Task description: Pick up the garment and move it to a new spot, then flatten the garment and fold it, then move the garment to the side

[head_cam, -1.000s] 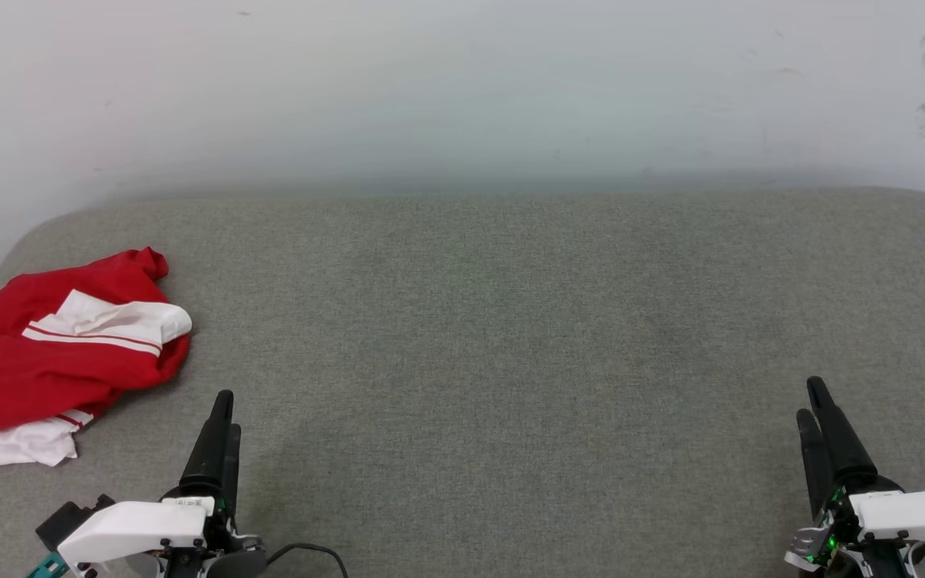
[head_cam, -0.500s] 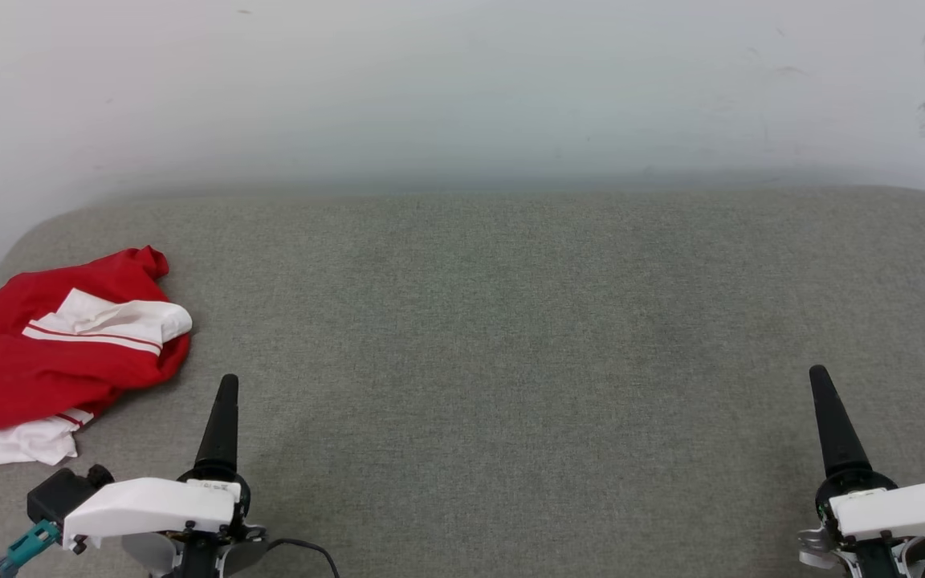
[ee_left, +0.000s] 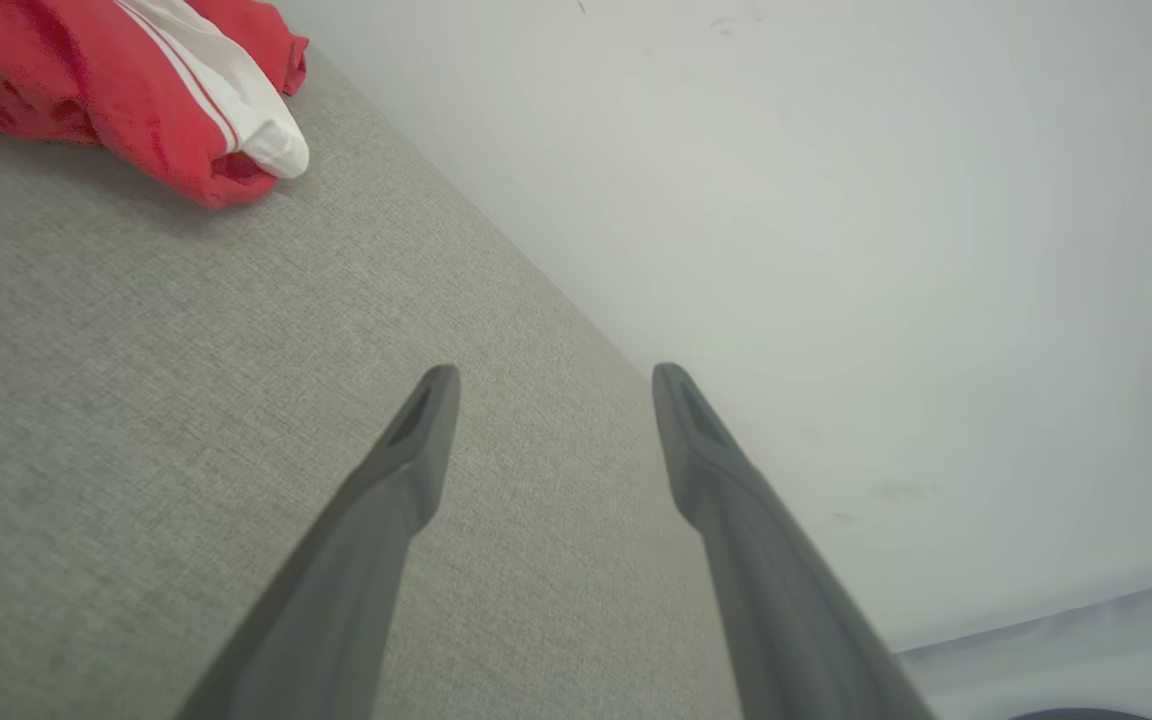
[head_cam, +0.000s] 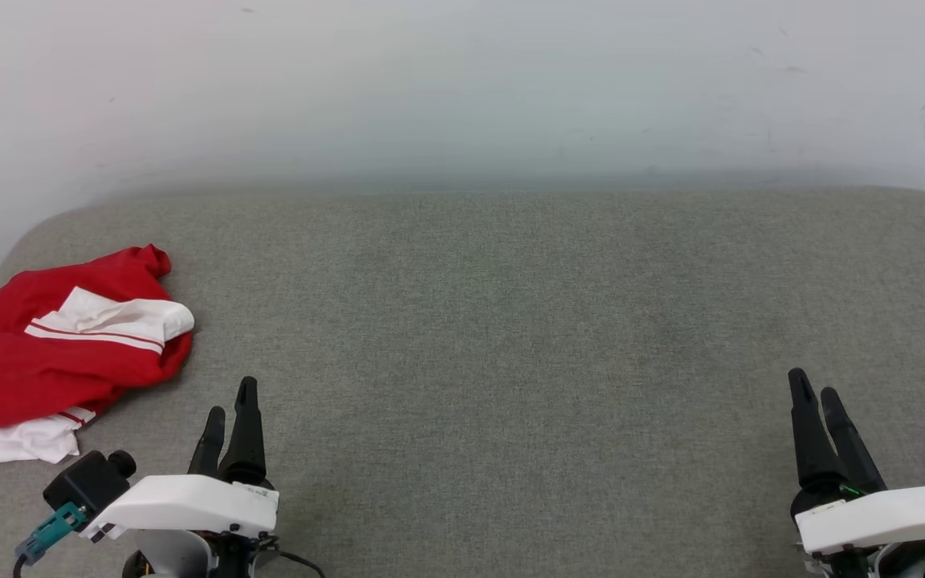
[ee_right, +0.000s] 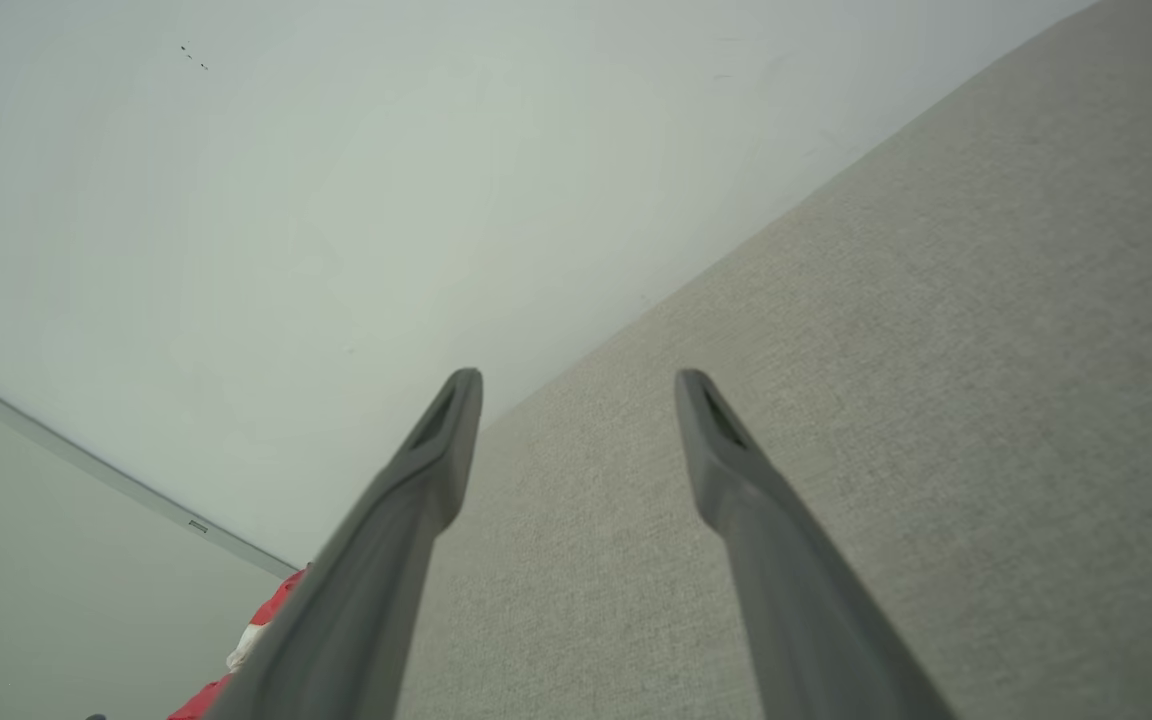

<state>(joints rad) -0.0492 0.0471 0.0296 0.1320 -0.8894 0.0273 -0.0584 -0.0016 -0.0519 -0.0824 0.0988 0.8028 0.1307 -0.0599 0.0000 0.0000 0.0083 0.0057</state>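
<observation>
Where the grey counter (head_cam: 511,321) meets the pale, faintly scuffed wall (head_cam: 462,88), its far edge is seen to curve into rounded corners. The top is covered in a fine woven fabric, matt and evenly flecked.

The garment (head_cam: 53,361) is laid in a loose, crumpled heap at the counter's far left corner, right at the left edge. It is made of soft bright red cloth. A white sleeve is folded over the top and crossed by two thin red stripes. A second white patch is spread at the near end of the heap, and red-and-white striped trim is seen at its left side. A small red peak is raised toward the wall.

The left gripper (head_cam: 231,396) is held over the front of the counter, near the garment's right side and apart from it. Its jaws are spread with nothing between them, as is shown plainly in the left wrist view. The right gripper (head_cam: 812,383) is held at the front right, well apart from the garment, and its jaws are likewise spread and empty.

Each finger is seen as a long, dark, smooth taper with a blunt tip and a slot-like recess on its inner face. Each wrist is capped by a glossy white shell (head_cam: 189,506). A teal connector (head_cam: 49,531) is attached beside the left one.
</observation>
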